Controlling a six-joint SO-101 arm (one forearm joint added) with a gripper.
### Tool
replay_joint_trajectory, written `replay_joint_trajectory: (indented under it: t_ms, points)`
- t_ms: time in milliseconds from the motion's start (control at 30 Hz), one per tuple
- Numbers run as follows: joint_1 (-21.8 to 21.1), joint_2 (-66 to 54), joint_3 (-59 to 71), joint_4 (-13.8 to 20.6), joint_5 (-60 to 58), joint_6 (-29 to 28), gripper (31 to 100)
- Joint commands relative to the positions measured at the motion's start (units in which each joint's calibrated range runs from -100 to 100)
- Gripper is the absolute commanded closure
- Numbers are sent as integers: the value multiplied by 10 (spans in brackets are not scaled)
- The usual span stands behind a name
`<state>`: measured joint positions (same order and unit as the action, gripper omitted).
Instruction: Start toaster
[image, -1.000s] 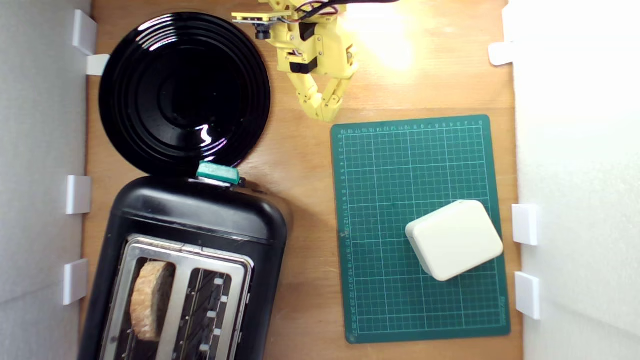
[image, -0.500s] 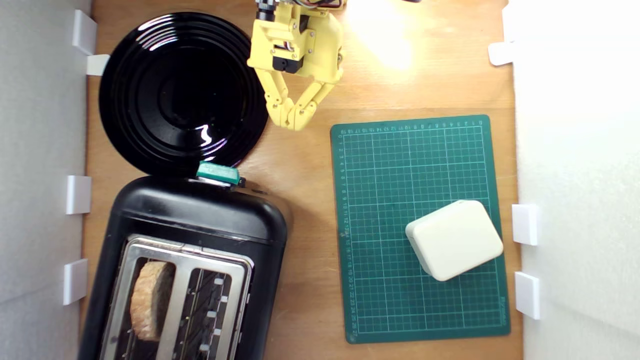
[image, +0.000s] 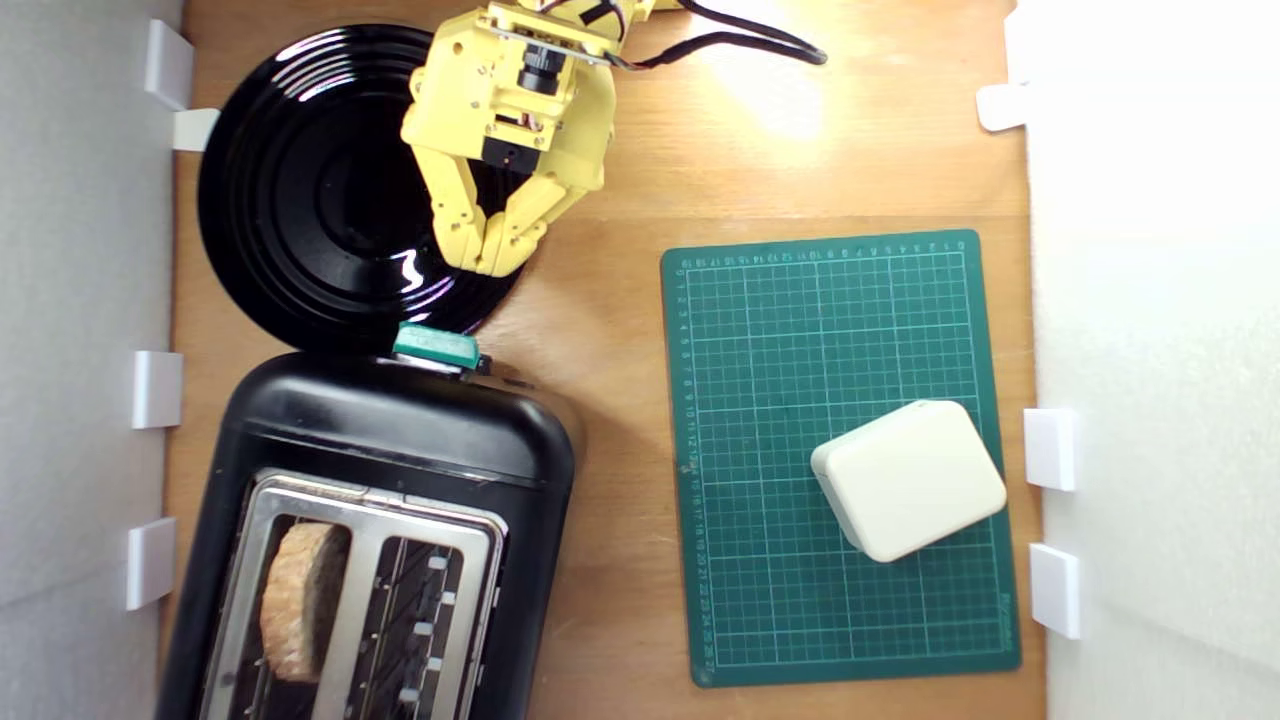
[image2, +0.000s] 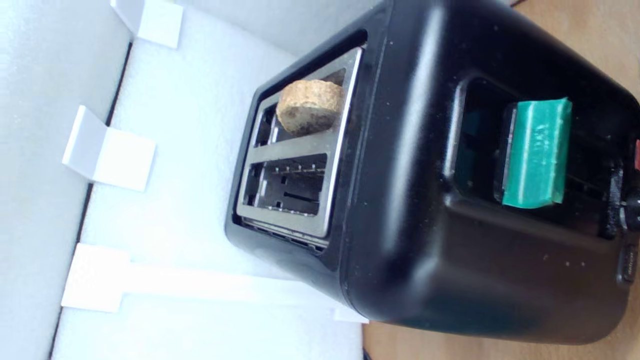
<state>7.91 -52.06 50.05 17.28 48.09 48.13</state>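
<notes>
Currently, the large glossy black two-slot toaster (image: 380, 520) with its silver metal slot frame is seen standing on the wooden table (image: 620, 400), at the lower part of the exterior view's left, just beside the round black plate (image: 300, 190). A slice of brown bread (image: 300, 600) is seen sitting in one slot; the other slot is empty. The small teal-green lever (image: 435, 347) is noted on the end face of the toaster nearest the plate, and in the wrist view the lever (image2: 535, 152) is seen near the upper end of its recess, so it is judged not yet pressed.

The yellow gripper (image: 487, 255) is seen above the plate's edge, apart from the lever, with its fingertips drawn together and nothing between them.

Handling, as judged: the toaster body is heavy and rigid, and its glossy shell is likely slippery, so no grasp of the body is advised. Contact is best made on the flat upper face of the lever, pressed straight along its slot. Spring resistance is expected until a latch is reached. A slip off the narrow tab is the main risk.

A green cutting mat (image: 840, 330) carrying a cream rounded box (image: 910, 480) lies well apart, at the exterior view's right.
</notes>
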Motion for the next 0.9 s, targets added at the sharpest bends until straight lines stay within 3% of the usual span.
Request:
replay_joint_trajectory:
  t_ms: [0, 67, 367, 867]
  points:
    - [31, 21, -93, -45, -1, 4, 988]
    - [46, 56, -142, -62, -1, 1, 988]
    - [57, 148, -273, -60, -2, -49, 988]
    - [59, 222, -287, -59, -20, -49, 987]
